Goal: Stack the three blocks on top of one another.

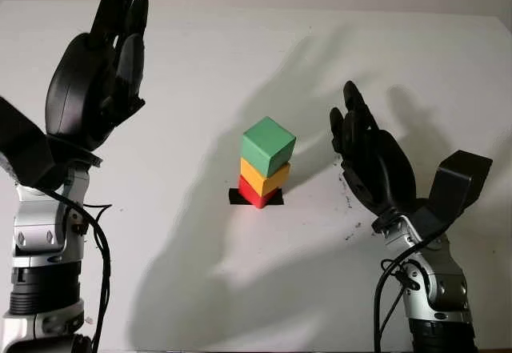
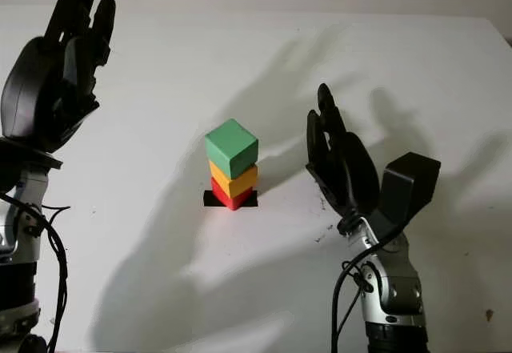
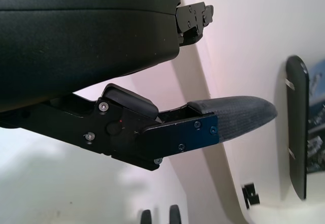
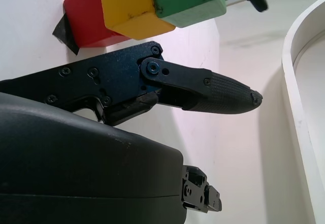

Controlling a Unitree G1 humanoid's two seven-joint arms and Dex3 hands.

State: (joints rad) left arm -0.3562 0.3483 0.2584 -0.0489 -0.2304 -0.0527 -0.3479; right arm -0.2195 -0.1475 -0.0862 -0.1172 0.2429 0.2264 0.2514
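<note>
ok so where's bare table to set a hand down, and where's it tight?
Bare: the wide stretch of table between the left hand and the stack, and the far table beyond the green block. Tight: the gap between the stack (green on yellow block on red block) and the open right hand.

Scene bright, white table (image 1: 240, 289) evenly lit. Soft grey shadows of both raised hands fall across table, beyond and beside fingers; edges diffuse. Block stack (image 1: 265, 163) casts short shadow toward right hand (image 1: 370, 161) fingers. Left hand (image 1: 96, 73) black shell shows faint sheen, little detail. Wrist views: near shells dark, slightly soft; left wrist fingertip (image 3: 238, 117) textured, sharp. Pinkish tint on wall past fingertip. No strong glare.
</note>
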